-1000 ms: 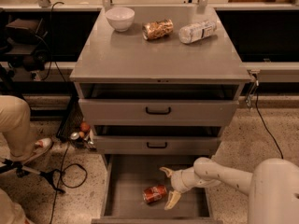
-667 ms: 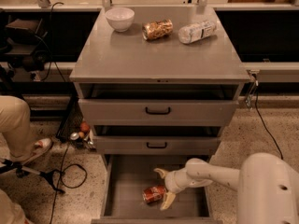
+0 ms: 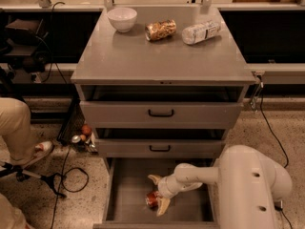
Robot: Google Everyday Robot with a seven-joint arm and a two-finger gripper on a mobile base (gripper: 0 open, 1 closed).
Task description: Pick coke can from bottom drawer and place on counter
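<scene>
The robot's gripper (image 3: 156, 195) reaches into the open bottom drawer (image 3: 127, 187) of a grey metal cabinet, its two pale fingers (image 3: 162, 206) spread apart with one on the far side and one on the near side of the coke can (image 3: 151, 199). The can appears to lie on its side on the drawer floor, near the front and a little left of centre. Whether either finger already touches it cannot be made out, and nothing is pinched yet.

The white arm (image 3: 200, 173) comes in from the right, low over the drawer floor. The two shallower drawers (image 3: 161, 113) above are also pulled partly out. On the counter (image 3: 159, 58) a white bowl (image 3: 122, 19), a snack can (image 3: 160, 30) and a clear plastic bottle (image 3: 200, 32) sit along the far edge, leaving the near half bare. A seated person's leg (image 3: 16, 128) shows at the left.

The grasp looks like the step in hand, and it carries the main risk. A can on its side can roll, so fingers closing off-centre could push it away across the smooth floor instead of gripping it. A loose hold could let it slip on the lift. On the way up, the can or the arm could catch the front of the drawer just above, which stands close to the far side of the gripper.
</scene>
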